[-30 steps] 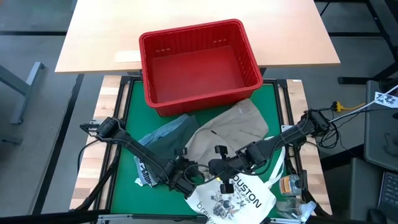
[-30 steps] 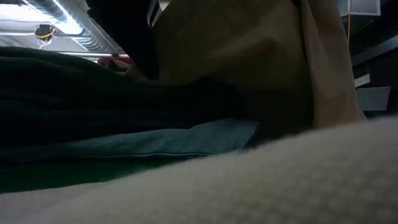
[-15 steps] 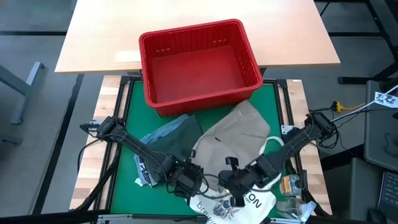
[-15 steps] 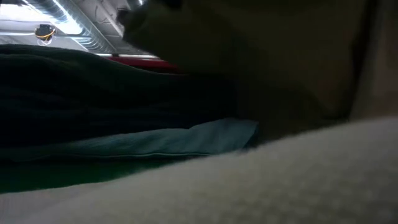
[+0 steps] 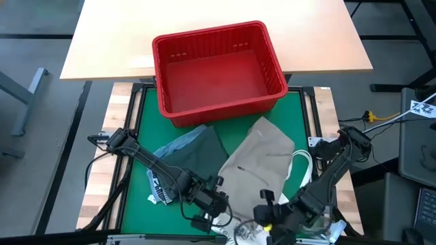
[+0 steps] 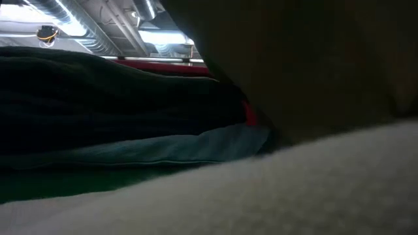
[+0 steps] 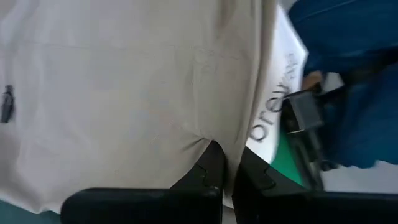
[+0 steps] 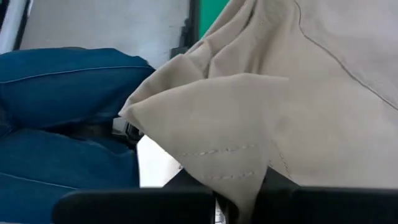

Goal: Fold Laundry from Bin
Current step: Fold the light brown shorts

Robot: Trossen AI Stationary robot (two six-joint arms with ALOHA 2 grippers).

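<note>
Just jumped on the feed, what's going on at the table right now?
Both arms are working the khaki-tan garment at the near edge of the green table. The left tool is pinched shut on its hem, and the right tool is shut on a folded corner. A dark green garment lies beside it. The red bin sits empty behind them.

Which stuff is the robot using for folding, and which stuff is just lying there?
For the job:
khaki garment, pinched by left gripper and right gripper
dark green garment
red bin

Just lying about:
white tote bag
</note>
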